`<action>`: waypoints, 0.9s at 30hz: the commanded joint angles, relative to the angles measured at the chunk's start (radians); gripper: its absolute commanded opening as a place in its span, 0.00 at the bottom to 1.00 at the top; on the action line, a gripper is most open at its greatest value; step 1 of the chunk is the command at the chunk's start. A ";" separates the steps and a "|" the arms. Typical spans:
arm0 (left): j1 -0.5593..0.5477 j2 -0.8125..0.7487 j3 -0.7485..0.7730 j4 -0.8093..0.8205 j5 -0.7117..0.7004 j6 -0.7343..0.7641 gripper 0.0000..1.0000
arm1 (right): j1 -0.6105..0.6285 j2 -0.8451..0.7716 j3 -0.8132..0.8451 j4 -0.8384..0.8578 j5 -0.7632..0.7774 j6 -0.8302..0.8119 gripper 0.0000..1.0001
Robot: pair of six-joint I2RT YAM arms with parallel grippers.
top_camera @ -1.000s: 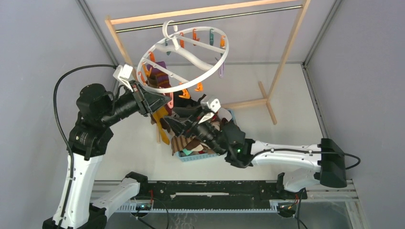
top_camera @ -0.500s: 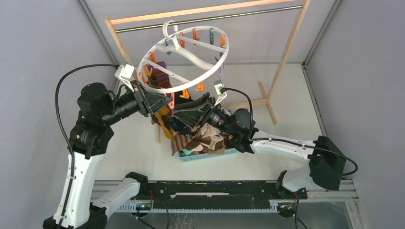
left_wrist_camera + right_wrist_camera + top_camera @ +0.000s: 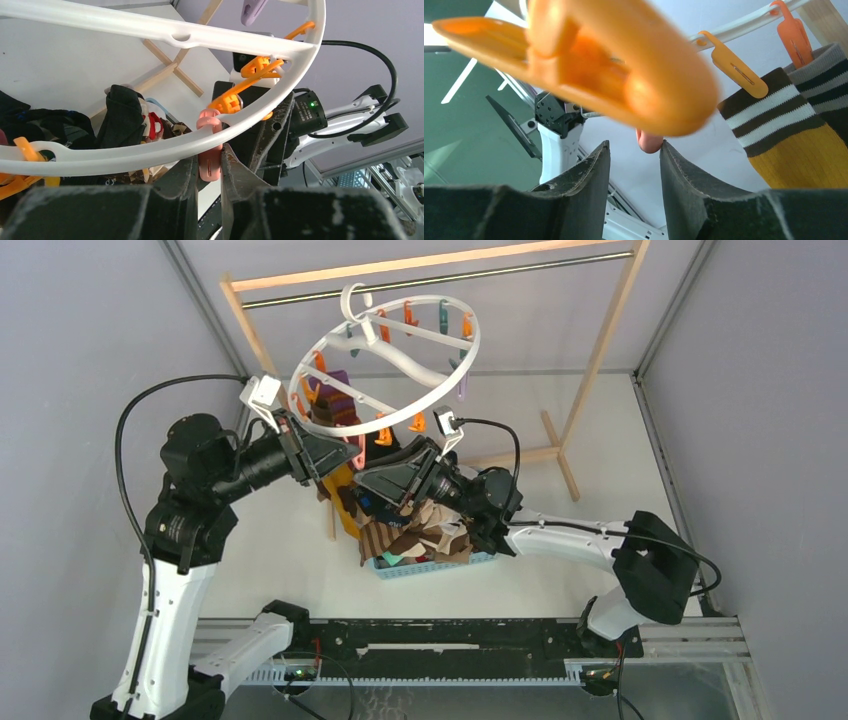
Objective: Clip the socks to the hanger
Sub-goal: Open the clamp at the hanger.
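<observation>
The white ring hanger (image 3: 400, 355) hangs tilted from the rack rod. My left gripper (image 3: 345, 452) is under its near rim, shut on a pink clothespin (image 3: 209, 167) that hangs from the ring (image 3: 150, 145). My right gripper (image 3: 362, 483) is open and empty, just right of the left one. In the right wrist view its jaws (image 3: 634, 145) stand apart below a blurred orange clothespin (image 3: 589, 65), with the pink clip's tip (image 3: 649, 141) beyond them. A mustard sock with brown and white stripes (image 3: 794, 130) hangs from an orange clip. More socks (image 3: 430, 530) fill the basket.
The light-blue basket (image 3: 420, 567) sits under the right arm's wrist. The wooden-framed rack (image 3: 600, 350) with a metal rod stands behind, its foot (image 3: 560, 455) on the table at the right. Grey walls close in both sides.
My right gripper has turned in place, close to the left gripper under the ring. The left gripper has stayed on the pink clothespin.
</observation>
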 commanded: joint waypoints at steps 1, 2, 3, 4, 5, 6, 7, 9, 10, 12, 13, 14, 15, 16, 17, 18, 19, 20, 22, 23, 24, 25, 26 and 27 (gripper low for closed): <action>0.007 -0.020 0.046 0.013 0.031 0.007 0.12 | -0.008 0.023 0.052 0.132 -0.006 0.079 0.46; 0.007 -0.022 0.045 0.013 0.031 0.008 0.12 | -0.009 0.029 0.055 0.137 -0.006 0.084 0.43; 0.007 -0.022 0.045 0.012 0.032 0.007 0.11 | -0.009 0.034 0.059 0.143 -0.006 0.088 0.40; 0.007 -0.023 0.045 0.011 0.031 0.007 0.12 | -0.009 0.037 0.062 0.148 -0.006 0.092 0.35; 0.007 -0.024 0.045 0.011 0.031 0.007 0.12 | -0.011 0.041 0.065 0.149 -0.005 0.095 0.30; 0.007 -0.026 0.046 0.010 0.031 0.006 0.12 | -0.012 0.044 0.066 0.150 -0.001 0.100 0.27; 0.007 -0.027 0.043 0.008 0.031 0.009 0.13 | -0.014 0.047 0.066 0.149 0.004 0.107 0.24; 0.007 -0.033 0.041 0.004 0.031 0.009 0.14 | -0.017 0.055 0.065 0.163 0.011 0.121 0.19; 0.007 -0.034 0.039 0.002 0.030 0.009 0.14 | -0.019 0.059 0.066 0.171 0.018 0.129 0.19; 0.007 -0.039 0.036 -0.001 0.032 0.010 0.14 | -0.019 0.069 0.070 0.184 0.024 0.148 0.24; 0.007 -0.041 0.034 -0.001 0.032 0.010 0.14 | -0.018 0.074 0.075 0.185 0.021 0.149 0.29; 0.007 -0.043 0.033 -0.004 0.033 0.010 0.14 | -0.015 0.076 0.079 0.182 0.020 0.148 0.31; 0.007 -0.044 0.032 -0.005 0.032 0.012 0.14 | -0.012 0.076 0.083 0.176 0.020 0.142 0.31; 0.007 -0.044 0.034 -0.006 0.032 0.011 0.14 | -0.010 0.075 0.085 0.168 0.021 0.140 0.32; 0.007 -0.044 0.035 -0.007 0.032 0.013 0.14 | -0.009 0.074 0.088 0.164 0.025 0.139 0.33; 0.007 -0.045 0.035 -0.008 0.030 0.013 0.14 | -0.009 0.075 0.088 0.165 0.029 0.141 0.36; 0.009 -0.044 0.036 -0.009 0.032 0.014 0.14 | -0.008 0.074 0.088 0.167 0.029 0.140 0.37; 0.009 -0.046 0.036 -0.009 0.032 0.014 0.14 | -0.009 0.073 0.088 0.166 0.031 0.138 0.38; 0.009 -0.046 0.036 -0.009 0.033 0.013 0.13 | -0.008 0.068 0.087 0.158 0.034 0.130 0.33; 0.008 -0.046 0.037 -0.009 0.034 0.013 0.14 | -0.009 0.066 0.087 0.158 0.033 0.123 0.26; 0.009 -0.045 0.038 -0.010 0.034 0.014 0.14 | -0.010 0.065 0.086 0.156 0.033 0.118 0.20; 0.009 -0.046 0.039 -0.011 0.032 0.014 0.14 | -0.011 0.063 0.087 0.146 0.033 0.113 0.14; 0.009 -0.047 0.042 -0.014 0.030 0.013 0.15 | -0.011 0.061 0.087 0.136 0.034 0.109 0.09; 0.009 -0.048 0.046 -0.019 0.023 0.012 0.18 | -0.011 0.058 0.087 0.120 0.034 0.101 0.06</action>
